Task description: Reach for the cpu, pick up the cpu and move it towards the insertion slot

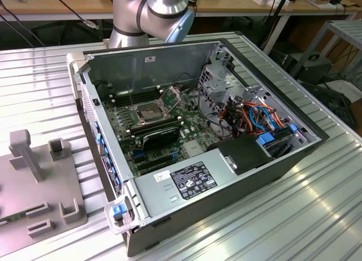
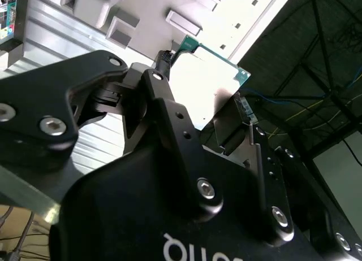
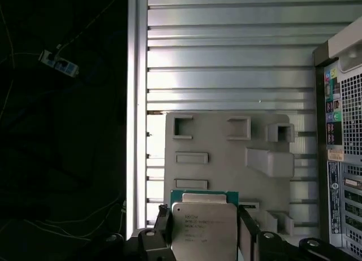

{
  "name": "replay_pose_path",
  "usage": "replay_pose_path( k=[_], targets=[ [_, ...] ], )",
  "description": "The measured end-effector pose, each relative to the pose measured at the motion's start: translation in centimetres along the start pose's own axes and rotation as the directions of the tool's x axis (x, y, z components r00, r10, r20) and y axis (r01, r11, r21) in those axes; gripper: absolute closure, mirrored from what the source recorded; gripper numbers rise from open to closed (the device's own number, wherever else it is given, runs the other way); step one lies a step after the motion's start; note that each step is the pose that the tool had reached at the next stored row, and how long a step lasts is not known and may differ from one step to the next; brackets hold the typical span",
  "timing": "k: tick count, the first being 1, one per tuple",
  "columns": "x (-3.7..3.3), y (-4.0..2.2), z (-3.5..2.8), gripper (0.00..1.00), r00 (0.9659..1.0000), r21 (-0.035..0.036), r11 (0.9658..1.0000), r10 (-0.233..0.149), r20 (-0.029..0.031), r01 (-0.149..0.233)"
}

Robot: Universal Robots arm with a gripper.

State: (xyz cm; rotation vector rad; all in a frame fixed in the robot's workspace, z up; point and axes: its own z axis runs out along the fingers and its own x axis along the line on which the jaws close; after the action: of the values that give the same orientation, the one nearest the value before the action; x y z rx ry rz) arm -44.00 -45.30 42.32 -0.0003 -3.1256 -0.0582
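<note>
The cpu (image 3: 204,221) is a thin square chip with a pale silver face and a green rim. My gripper (image 3: 203,238) is shut on it, one black finger (image 3: 162,230) on each side edge. It hangs above a grey fixture plate (image 3: 226,165) that lies on the ribbed table. In the second wrist view the cpu (image 2: 206,80) shows bright between the same gripper (image 2: 203,94). In the exterior view the insertion slot (image 1: 146,111), a square silver-framed socket with a dark centre, lies on the motherboard inside the open computer case (image 1: 266,170). Its hinged bracket (image 1: 170,96) stands raised.
The robot arm (image 1: 150,12) rises behind the case. The grey fixture plate (image 1: 34,187), with raised blocks, lies at the exterior view's left. A black finned cooler (image 1: 160,136) sits beside the socket, and drive cages and cables (image 1: 254,117) fill the case's other end. The case's rear panel (image 3: 342,131) borders the plate.
</note>
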Motion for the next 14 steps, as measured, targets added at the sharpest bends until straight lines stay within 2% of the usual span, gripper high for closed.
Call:
replay_pose_path(
  k=[7,11,13,14],
  targets=[
    [-2.39,-0.01,0.03,0.45,1.0000,0.0001,1.0000,0.000,-0.0001,0.000],
    [-2.58,0.00,0.04,0.45,1.0000,0.0004,1.0000,0.000,0.0000,0.000],
    [-3.02,0.00,0.02,0.45,1.0000,0.0004,1.0000,0.000,-0.0001,0.000],
    [-3.02,0.00,0.03,0.45,1.0000,0.0004,1.0000,0.000,0.0000,0.000]
  ],
)
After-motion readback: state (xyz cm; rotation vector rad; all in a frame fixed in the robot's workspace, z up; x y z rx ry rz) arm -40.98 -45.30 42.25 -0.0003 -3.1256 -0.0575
